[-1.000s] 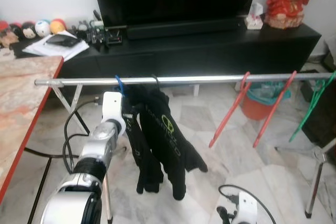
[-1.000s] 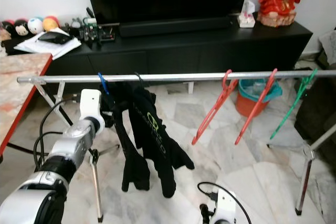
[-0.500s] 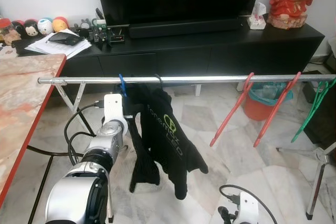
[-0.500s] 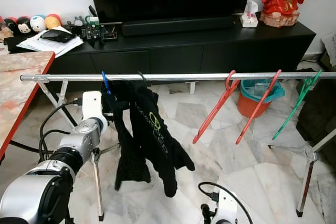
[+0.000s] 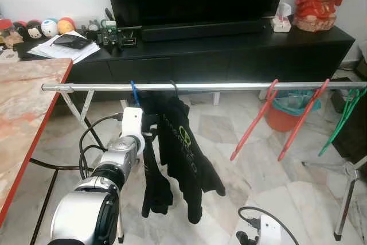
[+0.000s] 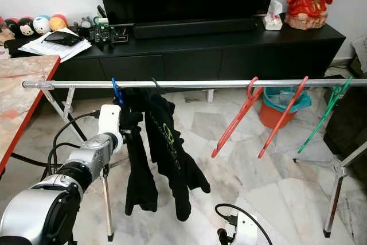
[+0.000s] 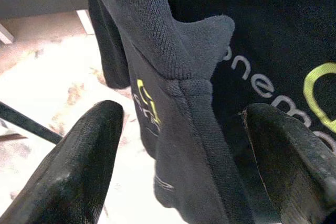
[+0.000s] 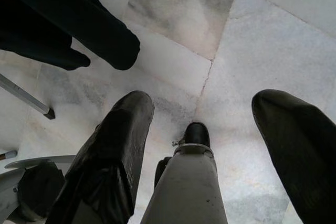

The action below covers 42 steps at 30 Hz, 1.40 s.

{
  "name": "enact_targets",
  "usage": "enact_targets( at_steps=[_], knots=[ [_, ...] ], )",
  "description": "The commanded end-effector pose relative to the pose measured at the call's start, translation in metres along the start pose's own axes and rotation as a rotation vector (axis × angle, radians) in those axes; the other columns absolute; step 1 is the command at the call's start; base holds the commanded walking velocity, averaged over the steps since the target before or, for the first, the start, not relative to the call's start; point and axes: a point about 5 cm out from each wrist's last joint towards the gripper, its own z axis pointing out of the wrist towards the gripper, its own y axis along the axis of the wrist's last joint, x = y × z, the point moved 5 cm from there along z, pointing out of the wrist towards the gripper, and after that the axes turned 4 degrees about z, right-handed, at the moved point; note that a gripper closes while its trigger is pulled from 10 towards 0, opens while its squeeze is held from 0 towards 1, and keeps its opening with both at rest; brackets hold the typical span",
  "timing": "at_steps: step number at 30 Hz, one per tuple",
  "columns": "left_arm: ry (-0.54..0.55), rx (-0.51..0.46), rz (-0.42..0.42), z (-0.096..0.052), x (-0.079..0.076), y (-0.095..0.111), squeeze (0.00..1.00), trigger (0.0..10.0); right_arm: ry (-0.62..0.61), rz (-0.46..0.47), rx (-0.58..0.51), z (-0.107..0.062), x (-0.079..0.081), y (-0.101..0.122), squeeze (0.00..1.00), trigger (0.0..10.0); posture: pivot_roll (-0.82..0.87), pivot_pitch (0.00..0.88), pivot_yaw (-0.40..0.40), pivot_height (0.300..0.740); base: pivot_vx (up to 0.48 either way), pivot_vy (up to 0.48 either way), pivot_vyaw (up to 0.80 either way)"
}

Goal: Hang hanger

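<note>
One metal rail (image 5: 229, 86) spans the room, carrying five hangers — a blue hanger (image 5: 133, 92) and a black one (image 5: 172, 88) near its left end, two red hangers (image 5: 252, 121) toward the right, and one green hanger (image 5: 343, 116) at the far right end. Two black garments with yellow-green lettering (image 5: 180, 142) drape from the blue and black hooks, their sleeves dangling toward the marble floor (image 5: 252, 159).

The left pincer (image 7: 178, 145) is raised beside the garments just under the rail, its black fingers (image 7: 84, 166) spread apart with the dark knit fabric between them, not clamped. The right pincer (image 8: 205, 145) hangs low over the floor, fingers apart and holding nothing.

Compared with half a second ago, the left arm's white wrist (image 5: 133, 123) has shifted closer to the garments — the sleeves now hang straighter.
</note>
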Motion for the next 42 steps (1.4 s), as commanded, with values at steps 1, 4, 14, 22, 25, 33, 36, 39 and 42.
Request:
enact_targets(
  at_steps=[1,4,14,22,25,33,36,39,42],
  knots=[
    [0.028,0.032,0.035,-0.001,0.006,-0.01,0.0,10.0,0.0,-0.011,0.01,-0.001,0.0,-0.005,0.0,10.0,-0.05,0.0,0.01,0.74,0.0,0.0,0.0],
    [0.042,0.011,0.059,-0.001,0.008,-0.008,0.0,9.0,0.003,-0.014,0.012,-0.001,0.001,-0.006,0.0,10.0,-0.06,0.0,0.009,0.74,0.0,0.0,0.0],
    [0.009,0.052,0.021,-0.002,0.004,-0.023,0.0,0.0,0.002,-0.021,0.015,-0.002,0.001,-0.01,0.0,10.0,-0.07,0.0,0.01,0.74,0.0,0.0,0.0],
    [-0.02,0.054,-0.002,-0.003,-0.001,-0.028,0.0,0.0,0.006,-0.024,0.018,-0.003,0.002,-0.014,0.0,10.0,-0.07,0.0,0.01,0.74,0.0,0.0,0.0],
    [-0.021,0.06,-0.022,-0.003,-0.001,-0.03,0.0,0.0,0.005,-0.025,0.018,-0.003,0.001,-0.015,0.0,10.0,-0.07,0.0,0.01,0.74,0.0,0.0,0.0],
    [-0.014,0.07,-0.018,-0.004,-0.001,-0.034,0.0,0.0,0.006,-0.027,0.016,-0.006,-0.005,-0.021,0.0,10.0,-0.07,0.0,0.01,0.74,0.0,0.0,0.0],
    [-0.015,0.074,-0.02,-0.004,-0.001,-0.036,0.0,0.0,0.006,-0.026,0.017,-0.008,-0.006,-0.026,0.0,10.0,-0.07,0.0,0.01,0.74,0.0,0.0,0.0],
    [-0.015,0.077,-0.023,-0.004,-0.001,-0.038,0.0,0.0,0.006,-0.027,0.017,-0.008,-0.006,-0.028,0.0,10.0,-0.07,0.0,0.01,0.74,0.0,0.0,0.0],
    [-0.015,0.081,-0.025,-0.005,-0.002,-0.041,0.0,0.0,0.006,-0.028,0.016,-0.009,-0.007,-0.028,0.0,10.0,-0.08,0.0,0.009,0.74,0.0,0.0,0.0]
  ],
)
